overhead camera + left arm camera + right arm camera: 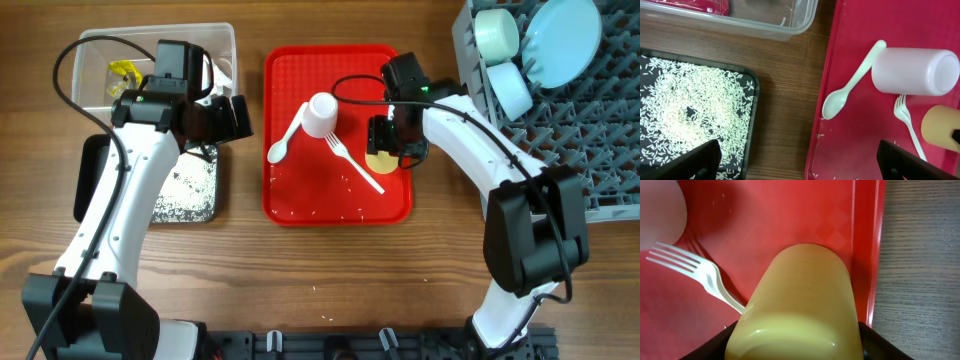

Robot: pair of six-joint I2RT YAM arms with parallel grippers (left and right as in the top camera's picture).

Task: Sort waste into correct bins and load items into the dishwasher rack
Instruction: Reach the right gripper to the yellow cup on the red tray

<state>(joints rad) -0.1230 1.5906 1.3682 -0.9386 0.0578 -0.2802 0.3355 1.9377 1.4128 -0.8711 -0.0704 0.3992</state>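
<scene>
Right tool [388, 140] is down over the yellow cup [800, 300], which stands upside down at the right edge of the red tray [285, 200]. Its fingers sit on either side of the cup, but we can't tell if they're actually squeezing it. Coming at it from above makes sense, since it's upside down. The rack [560, 130] holds two bowls [497, 35] and the plate [565, 40], so we reckon the cup goes there too. Left tool [799, 162] hangs spread wide and empty between the black tray [752, 85] of rice and the red tray, near the spoon [850, 85]. We'd guess it's just waiting its turn.
</scene>
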